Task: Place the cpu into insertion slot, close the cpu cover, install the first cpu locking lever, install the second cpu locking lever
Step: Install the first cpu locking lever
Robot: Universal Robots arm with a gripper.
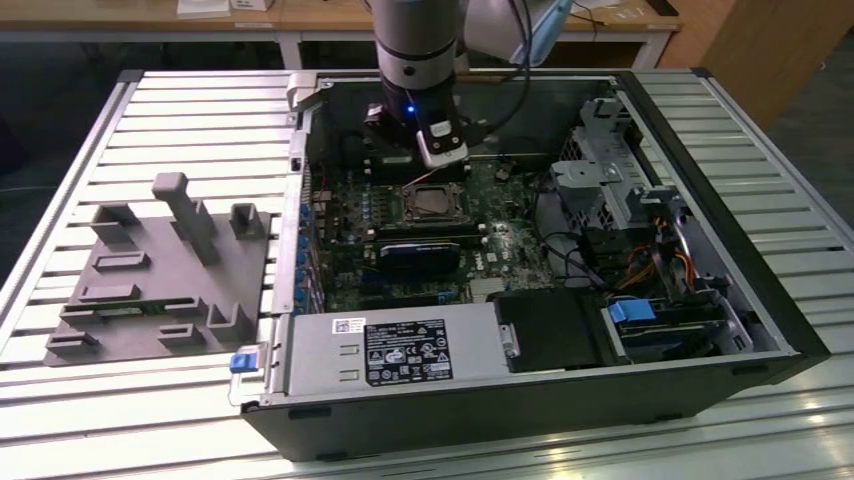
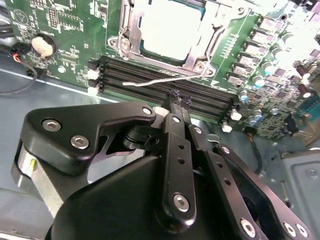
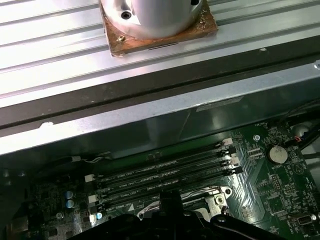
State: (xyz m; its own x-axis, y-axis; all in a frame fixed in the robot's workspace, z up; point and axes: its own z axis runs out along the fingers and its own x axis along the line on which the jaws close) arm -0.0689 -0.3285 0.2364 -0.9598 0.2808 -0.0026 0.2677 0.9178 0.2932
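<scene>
Casework nearest in the exterior view: an open computer case [image 1: 534, 425] lying on its side on a slatted metal table [image 1: 761, 430], with a labelled power supply [image 1: 400, 350] along its front edge. A grey fixture block [image 1: 160, 280] sits on the table to the exterior view's left, apart from the case. Further in, a black rectangular block [image 1: 416, 252] lies on the green motherboard [image 1: 514, 245]. Just beyond it is the insertion slot [image 1: 407, 205]. The cpu [image 2: 167, 25] is seated in that slot, pale top upward. The cpu cover [image 2: 131, 22] lies flat over it, its window framing the chip. One thin silvery locking lever [image 2: 155, 80] runs out from a socket corner and lies across the dark memory slots [image 2: 210, 102]. The gripper [image 2: 179, 99] hangs over those memory slots, just beside the lever. Its fingers are pressed together with nothing between them. Contact with the lever cannot be determined. The arm [image 1: 416, 50] rises upright above the far side of the board. Beyond the case wall, the first wrist view shows a round silvery base [image 3: 155, 15] on a brown plate.
</scene>
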